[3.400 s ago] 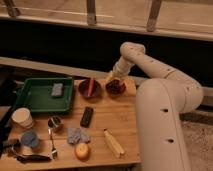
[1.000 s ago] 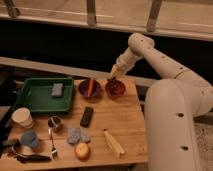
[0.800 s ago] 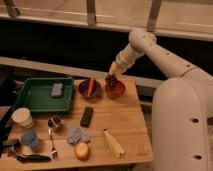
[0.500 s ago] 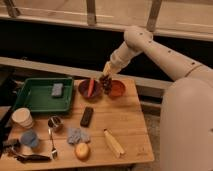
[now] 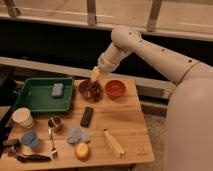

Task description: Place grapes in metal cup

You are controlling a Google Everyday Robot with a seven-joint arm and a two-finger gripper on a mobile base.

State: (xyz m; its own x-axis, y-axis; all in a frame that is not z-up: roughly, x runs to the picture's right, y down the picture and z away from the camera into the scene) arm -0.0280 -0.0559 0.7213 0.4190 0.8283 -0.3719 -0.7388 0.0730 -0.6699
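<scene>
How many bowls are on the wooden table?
2. One dark red bowl lies beside the green tray, beneath the shut gripper; the other red bowl stands next to it, farther from the tray. None appears hidden.

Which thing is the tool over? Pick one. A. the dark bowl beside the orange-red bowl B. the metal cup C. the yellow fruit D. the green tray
A: the tool hangs just above the dark bowl, beside the orange-red bowl, well apart from the metal cup.
</scene>
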